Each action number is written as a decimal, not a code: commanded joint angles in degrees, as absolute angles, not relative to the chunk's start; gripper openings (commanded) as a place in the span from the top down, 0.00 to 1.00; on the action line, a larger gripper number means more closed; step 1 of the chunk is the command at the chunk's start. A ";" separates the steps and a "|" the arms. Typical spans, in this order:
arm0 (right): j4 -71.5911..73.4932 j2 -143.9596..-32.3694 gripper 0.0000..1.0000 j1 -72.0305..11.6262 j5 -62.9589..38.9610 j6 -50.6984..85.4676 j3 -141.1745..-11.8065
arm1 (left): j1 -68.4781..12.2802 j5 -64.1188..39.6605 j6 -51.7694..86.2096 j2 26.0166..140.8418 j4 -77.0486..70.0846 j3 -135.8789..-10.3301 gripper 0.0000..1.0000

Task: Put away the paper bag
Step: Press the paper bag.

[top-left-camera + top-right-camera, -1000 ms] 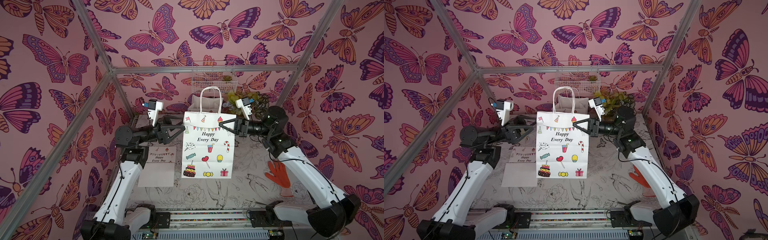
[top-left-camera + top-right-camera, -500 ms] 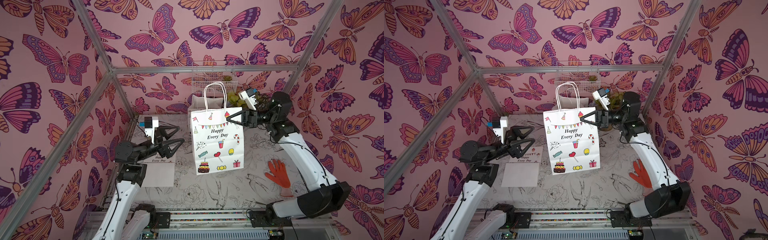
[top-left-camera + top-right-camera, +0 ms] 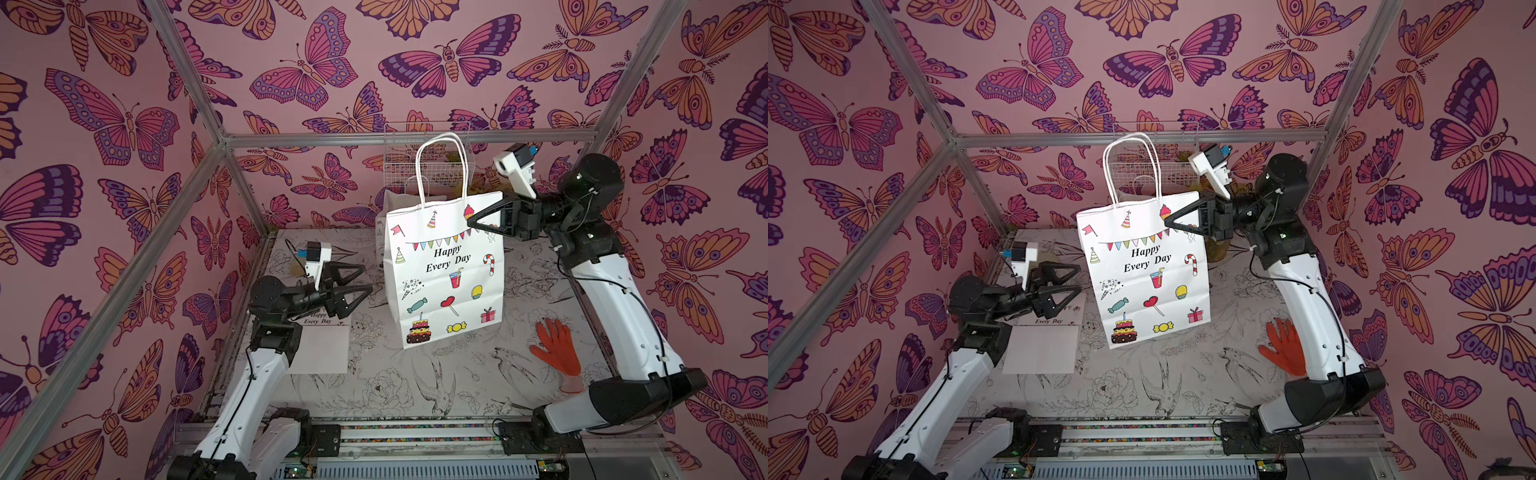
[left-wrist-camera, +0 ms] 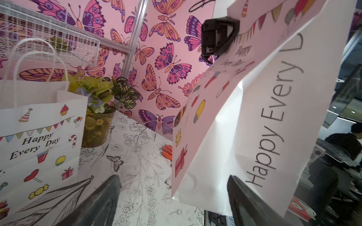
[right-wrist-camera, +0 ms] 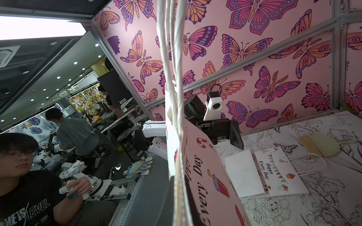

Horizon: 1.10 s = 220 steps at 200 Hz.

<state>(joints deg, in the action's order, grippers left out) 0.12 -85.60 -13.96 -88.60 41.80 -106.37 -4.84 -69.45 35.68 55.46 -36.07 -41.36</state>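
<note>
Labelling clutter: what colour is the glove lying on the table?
Orange glove, clearest in a top view.

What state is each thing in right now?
Held bag: off the table, hanging tilted.
Right gripper: shut on held bag's top edge.
Left gripper: open, empty.
Back bag: standing upright.
Flat bag: folded, lying on table.
Glove: lying flat on table.
Plant: upright.
Brush: lying on table.

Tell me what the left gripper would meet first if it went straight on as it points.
Probably the lower part of the hanging paper bag: the left gripper, jaws open, points at it, and its wrist view shows the bag's bottom corner just ahead. Height is unclear.
</note>
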 commanded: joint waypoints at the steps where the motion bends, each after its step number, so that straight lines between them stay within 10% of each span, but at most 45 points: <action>1: -2.74 -86.00 1.00 -13.76 -91.30 41.68 -109.20 | -4.60 -76.74 35.97 54.47 -39.54 -40.28 0.12; 220: -12.15 -84.81 1.00 -15.33 -90.11 34.40 -109.83 | -16.17 -74.67 27.07 67.32 -30.48 -47.35 0.17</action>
